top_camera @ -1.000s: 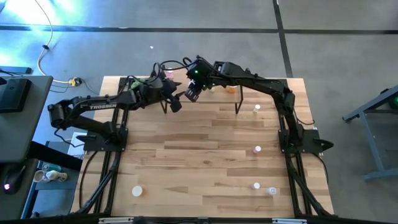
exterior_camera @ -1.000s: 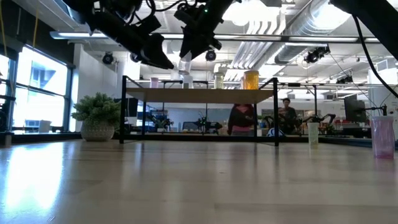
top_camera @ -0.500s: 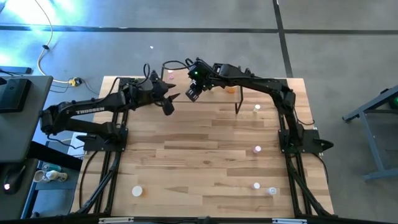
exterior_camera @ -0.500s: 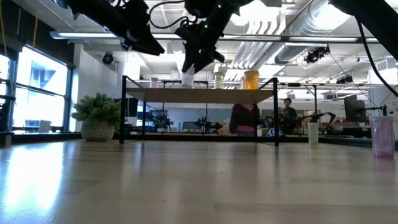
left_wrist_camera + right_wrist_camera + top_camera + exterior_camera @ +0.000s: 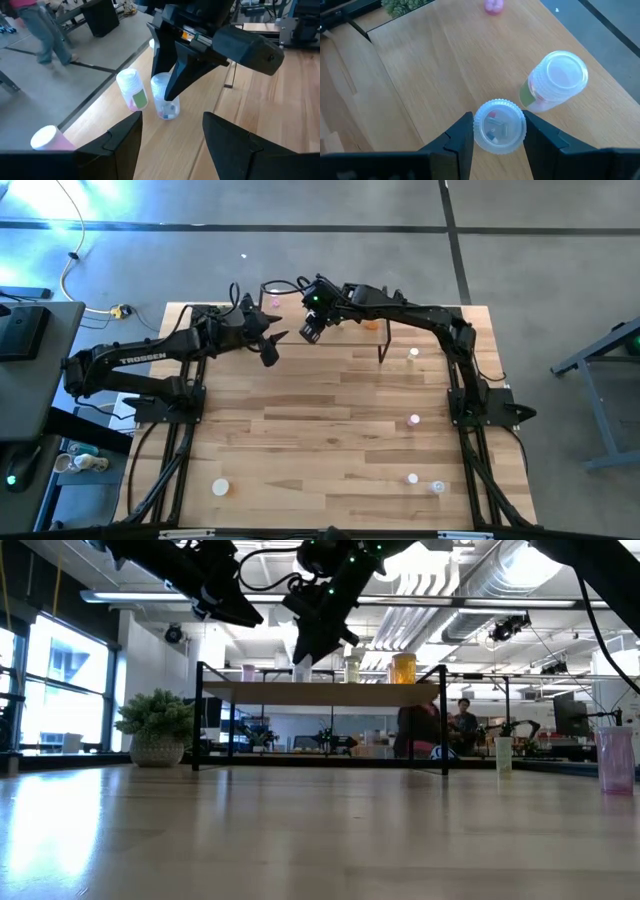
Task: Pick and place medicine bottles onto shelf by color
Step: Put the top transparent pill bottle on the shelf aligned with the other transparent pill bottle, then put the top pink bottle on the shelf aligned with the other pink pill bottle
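Observation:
The shelf [image 5: 325,320], a light wooden top on thin black legs, stands at the table's far side. A pink bottle [image 5: 247,671], a yellow-green bottle [image 5: 555,82] and an orange bottle [image 5: 403,667] stand upright on it. My right gripper [image 5: 499,136] is over the shelf top, shut on a whitish bottle [image 5: 165,97] beside the yellow-green one. My left gripper [image 5: 269,348] hangs open just left of it, above the shelf's left end, with nothing between its fingers. My right gripper pinches the whitish bottle between its two fingers at the white ribbed cap [image 5: 481,127] and the body just below it. The fingers slant down from above. The bottle stays upright, its base [image 5: 169,114] at the shelf top; whether it rests there I cannot tell.
Several more bottles stand on the big tabletop: four along the right side [image 5: 413,355] [image 5: 413,420] [image 5: 411,478] and one at the near left [image 5: 220,487]. The middle of the tabletop [image 5: 320,430] is bare wood. A person walks in the room beyond [image 5: 415,730].
My left gripper has drawn back from the shelf toward the table's left edge and risen a little, still open. My right gripper has sunk with the whitish bottle, bringing its base down to the shelf top next to the yellow-green bottle.

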Controlling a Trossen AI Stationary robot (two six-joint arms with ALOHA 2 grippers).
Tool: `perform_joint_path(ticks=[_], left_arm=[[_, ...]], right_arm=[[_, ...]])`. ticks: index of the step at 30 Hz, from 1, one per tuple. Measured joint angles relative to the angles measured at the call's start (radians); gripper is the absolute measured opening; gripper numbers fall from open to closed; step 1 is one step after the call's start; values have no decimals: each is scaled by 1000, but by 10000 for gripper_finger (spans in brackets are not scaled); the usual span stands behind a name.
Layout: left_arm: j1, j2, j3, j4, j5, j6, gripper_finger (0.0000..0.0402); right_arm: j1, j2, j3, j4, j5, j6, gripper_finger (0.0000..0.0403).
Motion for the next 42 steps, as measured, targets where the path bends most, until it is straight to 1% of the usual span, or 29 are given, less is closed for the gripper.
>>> perform_joint_path(ticks=[5,13,16,30,37,42], left_arm=[[0,0,0,0,-2,0,200],[0,0,0,0,-2,0,200],[0,0,0,0,-2,0,200],[0,0,0,-6,-2,0,200],[-1,1,0,-48,-1,-4,200],[-9,1,0,-59,1,-22,200]], right_arm=[[0,0,-1,1,0,0,135],[0,6,-5,3,-4,0,190],[0,6,-5,20,-4,0,200],[0,-4,-4,29,-2,-8,202],[0,-65,-2,29,7,-8,202],[16,-114,-2,-9,8,-8,202]])
